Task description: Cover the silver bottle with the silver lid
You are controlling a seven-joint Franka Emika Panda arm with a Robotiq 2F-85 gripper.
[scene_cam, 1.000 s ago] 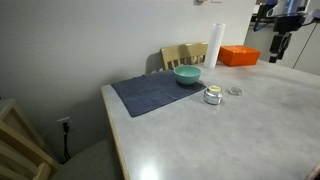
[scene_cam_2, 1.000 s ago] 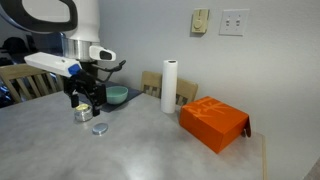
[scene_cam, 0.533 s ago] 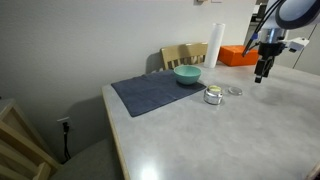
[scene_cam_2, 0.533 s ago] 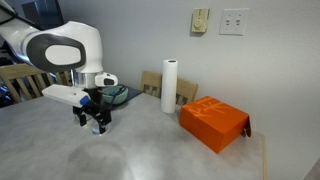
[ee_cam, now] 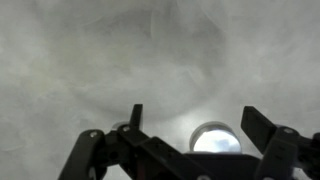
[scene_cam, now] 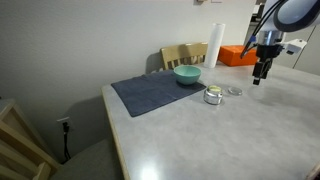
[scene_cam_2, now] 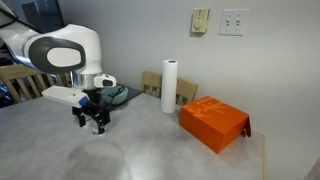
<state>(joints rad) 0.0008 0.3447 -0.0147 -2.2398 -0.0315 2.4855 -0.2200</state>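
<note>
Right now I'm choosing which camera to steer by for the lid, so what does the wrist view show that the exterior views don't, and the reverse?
Only the wrist view: the hand, open, seen close, with a bright round disc, probably the silver lid, between its fingers on the grey table. Only the exterior views: the silver bottle, teal bowl, dark mat, white roll and orange box. Shared: the hand, the table and, in an exterior view, the silver lid beside the bottle.
</note>
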